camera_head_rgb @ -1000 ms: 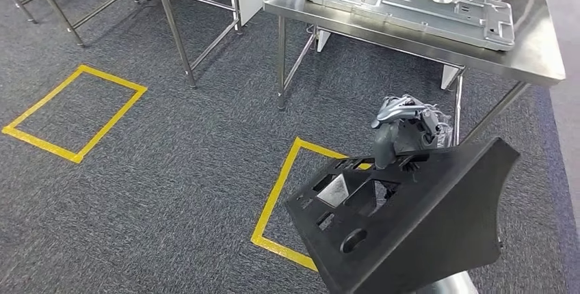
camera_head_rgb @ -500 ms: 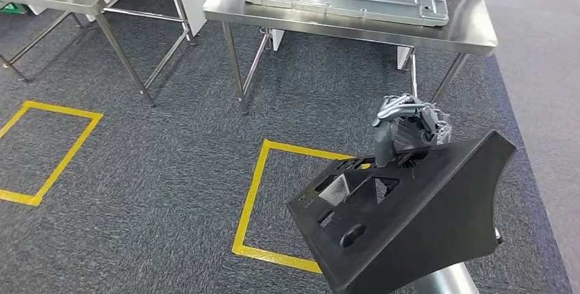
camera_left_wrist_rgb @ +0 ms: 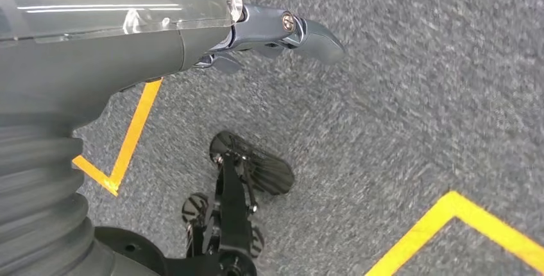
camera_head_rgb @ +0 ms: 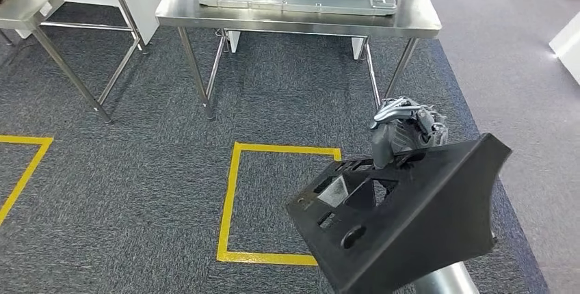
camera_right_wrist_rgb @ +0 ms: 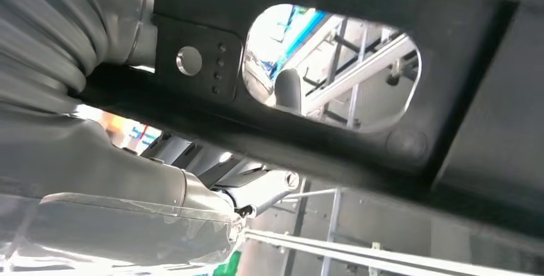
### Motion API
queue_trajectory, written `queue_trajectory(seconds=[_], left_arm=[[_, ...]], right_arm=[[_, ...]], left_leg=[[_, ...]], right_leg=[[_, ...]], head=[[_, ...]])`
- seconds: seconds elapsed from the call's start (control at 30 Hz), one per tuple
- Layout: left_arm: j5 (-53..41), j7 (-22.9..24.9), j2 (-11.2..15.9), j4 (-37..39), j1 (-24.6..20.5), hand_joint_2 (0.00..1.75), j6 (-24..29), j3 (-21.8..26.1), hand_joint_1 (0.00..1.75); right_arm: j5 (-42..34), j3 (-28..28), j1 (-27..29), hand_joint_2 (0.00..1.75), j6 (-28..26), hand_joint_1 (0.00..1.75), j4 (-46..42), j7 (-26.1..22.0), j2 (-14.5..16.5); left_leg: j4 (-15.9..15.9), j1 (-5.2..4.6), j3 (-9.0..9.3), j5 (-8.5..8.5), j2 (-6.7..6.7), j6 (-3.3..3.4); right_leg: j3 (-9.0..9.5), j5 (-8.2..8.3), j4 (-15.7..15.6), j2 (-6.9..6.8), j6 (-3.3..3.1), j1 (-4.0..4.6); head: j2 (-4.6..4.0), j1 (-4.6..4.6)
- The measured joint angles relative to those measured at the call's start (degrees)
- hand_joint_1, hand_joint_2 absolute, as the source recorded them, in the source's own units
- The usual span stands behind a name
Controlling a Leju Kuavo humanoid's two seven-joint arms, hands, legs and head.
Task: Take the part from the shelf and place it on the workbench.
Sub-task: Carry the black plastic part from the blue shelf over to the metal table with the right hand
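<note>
- your right hand (camera_head_rgb: pixel 403 133) grips the black part (camera_head_rgb: pixel 410 219), fingers (camera_head_rgb: pixel 391 111) curled over its upper edge.
- the worktop (camera_head_rgb: pixel 410 24) lies ahead beyond the fingers.
- left hand (camera_left_wrist_rgb: pixel 282 32): open and empty.

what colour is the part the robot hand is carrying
Black. The part, held by the right robot hand, shows best in the head view.

The view has swung round, so the workbench (camera_head_rgb: pixel 410 27) now sits nearly square ahead.
</note>
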Motion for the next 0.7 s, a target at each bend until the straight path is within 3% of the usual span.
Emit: queue_trajectory(seconds=[0.03,0.1,0.17,0.27,0.33,0.4,0.43,0.47,0.5,0.57,0.6,0.63,0.7], left_arm=[[0.00,-0.01,-0.01,0.00,-0.06,1.75,-0.16,0.00,0.00],[0.00,-0.05,-0.01,0.00,-0.17,1.75,-0.39,0.00,0.00],[0.01,-0.11,0.01,0.00,-0.21,1.75,-0.61,0.00,0.00],[0.02,-0.31,0.05,0.00,-0.24,1.75,-0.97,0.00,0.00],[0.02,-0.44,0.10,0.00,-0.19,1.75,-1.12,0.00,0.00],[0.02,-0.60,0.13,0.00,-0.02,1.75,-1.17,0.00,0.00],[0.02,-0.70,0.14,0.00,0.07,1.75,-1.17,0.00,0.00],[0.02,-0.83,0.14,0.00,0.16,1.75,-1.17,0.00,0.00],[0.02,-0.97,0.15,0.00,0.21,1.75,-1.17,0.00,0.00],[0.02,-1.25,0.24,0.00,0.20,1.75,-1.18,0.00,0.00],[0.02,-1.37,0.31,0.00,0.15,1.75,-1.19,0.00,0.00],[0.01,-1.47,0.38,0.00,0.10,1.75,-1.21,0.00,0.00],[-0.01,-1.58,0.45,0.00,0.06,1.75,-1.28,0.00,0.00]], right_arm=[[0.25,0.00,0.00,1.75,-0.01,1.75,0.03,0.00,-0.02],[0.55,0.00,-0.06,1.75,-0.04,1.75,0.01,-0.01,-0.02],[0.72,-0.02,-0.07,1.75,-0.15,1.75,-0.10,-0.01,-0.02],[1.05,-0.17,-0.07,1.75,-0.27,1.75,-0.39,-0.01,-0.03],[1.17,-0.21,-0.07,1.75,-0.29,1.75,-0.58,-0.01,-0.02],[1.16,-0.22,0.10,1.75,-0.29,1.75,-0.62,0.00,-0.02],[1.11,-0.22,0.21,1.75,-0.29,1.75,-0.62,0.00,-0.02],[1.05,-0.22,0.28,1.75,-0.32,1.75,-0.62,0.00,-0.02],[1.00,-0.22,0.32,1.75,-0.38,1.75,-0.62,0.00,-0.02],[0.96,-0.22,0.31,1.75,-0.61,1.75,-0.63,-0.01,-0.02],[0.96,-0.22,0.29,1.75,-0.72,1.75,-0.63,-0.01,-0.02],[0.97,-0.22,0.28,1.75,-0.81,1.75,-0.66,-0.01,-0.02],[1.01,-0.23,0.30,1.75,-0.86,1.75,-0.72,0.00,-0.02]], left_leg=[[0.02,0.00,0.11,-0.08,0.24,-0.14],[0.12,-0.21,0.28,-0.28,0.49,-0.66],[0.10,-0.41,0.37,-0.37,0.58,-1.36],[0.90,-0.23,0.24,-1.19,0.29,-2.34],[6.00,-0.06,-2.01,-4.22,-0.61,-2.70],[13.96,-0.03,-5.88,-7.64,-1.18,-2.91],[16.52,-0.04,-7.26,-8.17,-1.29,-2.94],[16.86,-0.04,-7.62,-7.49,-1.33,-2.89],[14.84,-0.04,-6.84,-5.76,-1.34,-2.77],[6.89,-0.12,-3.28,-1.65,-1.51,-2.30],[3.57,-0.22,-1.75,-0.61,-1.59,-1.98],[1.43,-0.36,-0.85,-0.31,-1.67,-1.64],[0.17,-0.49,-0.40,-0.71,-1.67,-0.89]], right_leg=[[2.35,1.89,-4.17,-0.33,-0.08,-0.08],[6.06,3.96,-10.91,-0.94,-0.58,0.15],[6.75,3.93,-12.45,-0.96,-1.22,0.51],[6.88,4.13,-12.85,-0.54,-2.34,0.30],[7.08,4.21,-13.12,-0.35,-2.99,0.16],[7.09,4.09,-13.09,-0.02,-3.36,0.35],[7.13,4.02,-13.06,0.21,-3.43,0.45],[7.23,3.92,-13.02,0.44,-3.45,0.52],[7.43,3.80,-12.97,0.67,-3.40,0.56],[7.86,3.33,-12.83,0.99,-3.12,0.67],[7.97,3.06,-12.77,1.16,-2.85,0.75],[8.02,2.85,-12.81,1.27,-2.52,0.80],[8.14,3.00,-12.59,1.43,-1.74,0.86]], head=[[0.00,0.00],[0.00,0.00],[0.00,0.00],[0.00,-0.01],[0.00,-0.01],[0.00,-0.02],[0.00,-0.02],[0.00,-0.02],[0.00,-0.02],[0.00,-0.01],[0.00,-0.01],[0.00,0.00],[0.00,0.00]])
